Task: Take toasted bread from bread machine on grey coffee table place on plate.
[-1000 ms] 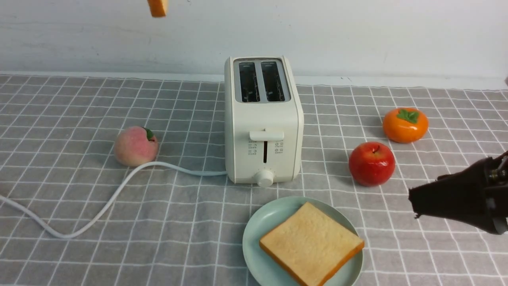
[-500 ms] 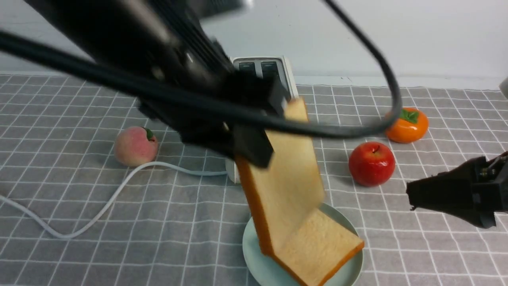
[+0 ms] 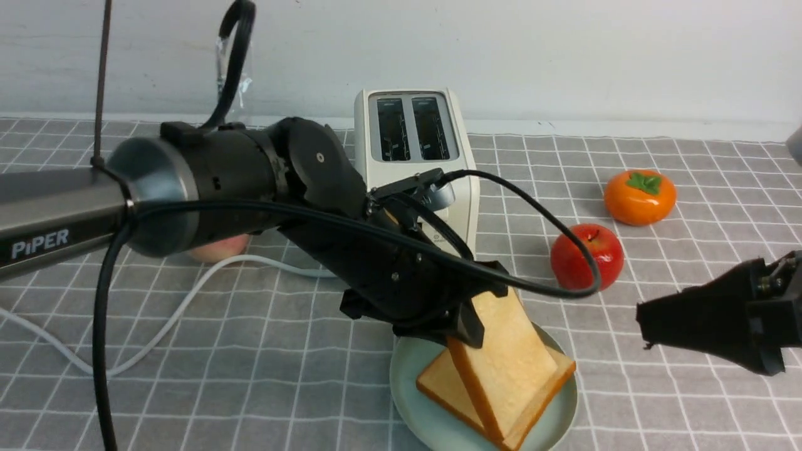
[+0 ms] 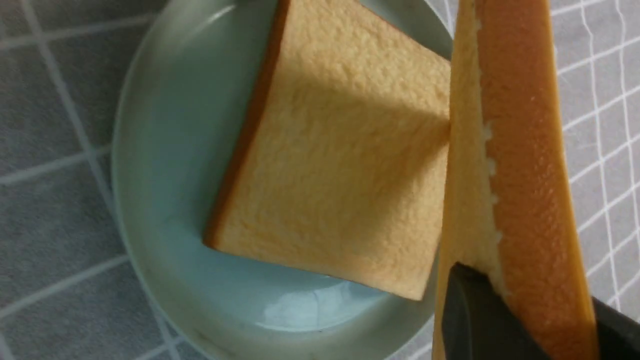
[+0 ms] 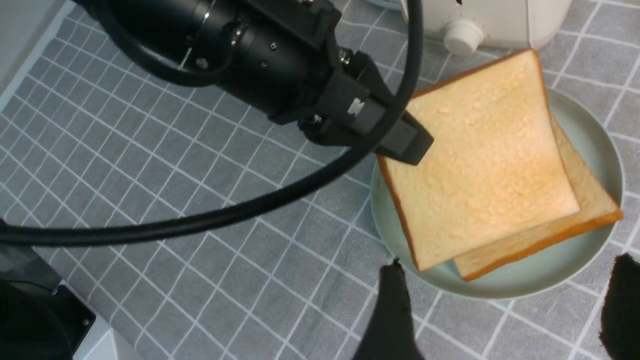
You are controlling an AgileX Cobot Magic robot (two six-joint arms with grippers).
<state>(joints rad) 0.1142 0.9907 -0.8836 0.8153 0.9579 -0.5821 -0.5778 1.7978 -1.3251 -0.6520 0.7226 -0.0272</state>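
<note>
The cream bread machine (image 3: 413, 163) stands at the back of the grey coffee table (image 3: 263, 388), both slots showing dark. In front of it the mint plate (image 3: 407, 388) carries one toasted bread slice lying flat (image 3: 438, 379). My left gripper (image 3: 476, 313) is shut on a second slice (image 3: 507, 357), which leans steeply with its low edge down on the flat one. The left wrist view shows that slice's orange crust (image 4: 520, 150) pinched between the dark fingers (image 4: 475, 310). My right gripper (image 3: 648, 326) hovers open to the right of the plate, nothing between its fingers (image 5: 395, 300).
A red apple (image 3: 586, 260) and an orange persimmon (image 3: 639, 197) sit to the right of the toaster. A peach (image 3: 213, 247) is mostly hidden behind my left arm. The toaster's white cord (image 3: 163, 326) trails left across the cloth. A pale wall closes the back.
My left arm swung down from above with the second slice and lowered it onto the slice on the plate. The right gripper drifted slightly left and down.
</note>
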